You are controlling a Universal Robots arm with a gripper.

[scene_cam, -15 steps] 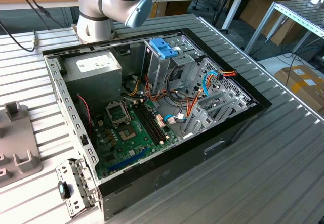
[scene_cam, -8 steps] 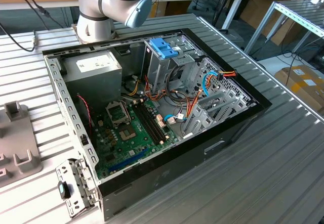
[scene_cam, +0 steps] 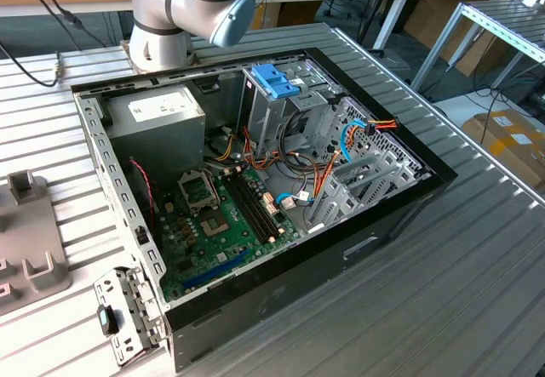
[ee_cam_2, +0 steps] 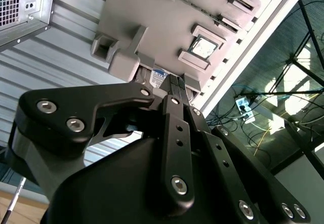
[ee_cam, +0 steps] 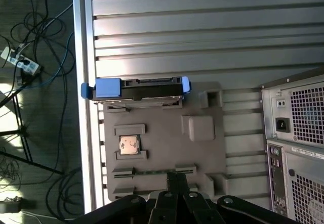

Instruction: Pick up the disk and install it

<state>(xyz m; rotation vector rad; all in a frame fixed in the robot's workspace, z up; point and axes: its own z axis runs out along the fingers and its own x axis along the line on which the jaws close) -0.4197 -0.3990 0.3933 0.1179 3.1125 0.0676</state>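
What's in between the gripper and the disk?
In the first wrist view, a gray tray lies between the gripper and the disk, with a small chip seated in it.

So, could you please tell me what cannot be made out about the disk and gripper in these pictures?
The disk, second wrist view: mostly hidden behind the gripper.
The disk, first wrist view: seen edge-on in the grey fixture tray, so its broad faces are hidden.
The grey fixture tray: cut off at the exterior view's left edge.
The arm, exterior view: cut off by the top edge.
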